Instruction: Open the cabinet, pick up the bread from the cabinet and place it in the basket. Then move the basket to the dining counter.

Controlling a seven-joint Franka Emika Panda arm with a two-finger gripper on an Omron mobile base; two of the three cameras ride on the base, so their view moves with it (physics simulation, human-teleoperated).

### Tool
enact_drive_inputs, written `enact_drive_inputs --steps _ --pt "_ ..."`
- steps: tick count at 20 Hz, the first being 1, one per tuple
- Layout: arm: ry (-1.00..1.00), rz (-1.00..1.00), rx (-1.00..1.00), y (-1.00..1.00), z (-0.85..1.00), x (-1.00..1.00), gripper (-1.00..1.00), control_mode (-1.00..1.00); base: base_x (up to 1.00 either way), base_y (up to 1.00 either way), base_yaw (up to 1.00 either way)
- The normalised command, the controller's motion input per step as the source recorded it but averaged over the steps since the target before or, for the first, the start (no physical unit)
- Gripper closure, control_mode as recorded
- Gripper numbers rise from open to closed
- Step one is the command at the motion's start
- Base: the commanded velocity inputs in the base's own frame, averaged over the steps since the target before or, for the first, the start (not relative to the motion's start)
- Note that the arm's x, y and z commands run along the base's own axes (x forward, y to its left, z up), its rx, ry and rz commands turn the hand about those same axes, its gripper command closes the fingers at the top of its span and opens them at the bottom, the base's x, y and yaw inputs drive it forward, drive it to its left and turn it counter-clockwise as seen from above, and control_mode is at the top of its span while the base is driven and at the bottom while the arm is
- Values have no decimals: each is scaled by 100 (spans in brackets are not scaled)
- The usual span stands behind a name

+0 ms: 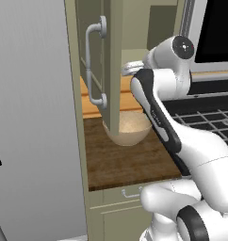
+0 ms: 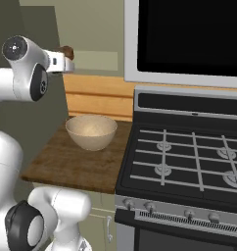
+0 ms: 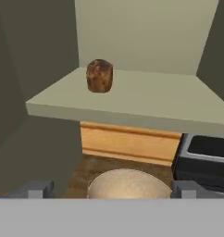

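Gripper [image 3: 112, 190] spread wide, empty, facing the open cabinet [image 1: 113, 56] | bread [image 3: 99, 76] upright on the shelf [image 3: 146, 104] ahead of the jaws, slightly left, well apart | basket [image 3: 128, 184] on the worktop [image 2: 76, 164] beneath the jaws | door swung out at left | stove [image 2: 189, 162] right of the basket.

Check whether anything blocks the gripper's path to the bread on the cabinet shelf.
Nothing visible does. The cabinet door is swung open, the bread sits alone on the shelf, and the open gripper faces it.
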Motion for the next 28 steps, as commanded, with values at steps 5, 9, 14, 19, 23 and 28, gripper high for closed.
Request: enact_drive_inputs --steps 5,9,14,19,23,28 --pt "2 0 23 -1 44 33 -100 -100 0 0 0" --pt "8 0 6 1 23 36 -100 -100 0 0 0" --pt "0 0 0 18 0 42 -100 -100 0 0 0" --pt "0 0 0 18 -1 42 -100 -100 0 0 0" --pt "0 0 0 18 0 38 -100 -100 0 0 0" --pt "0 0 -2 19 0 45 -100 -100 0 0 0"
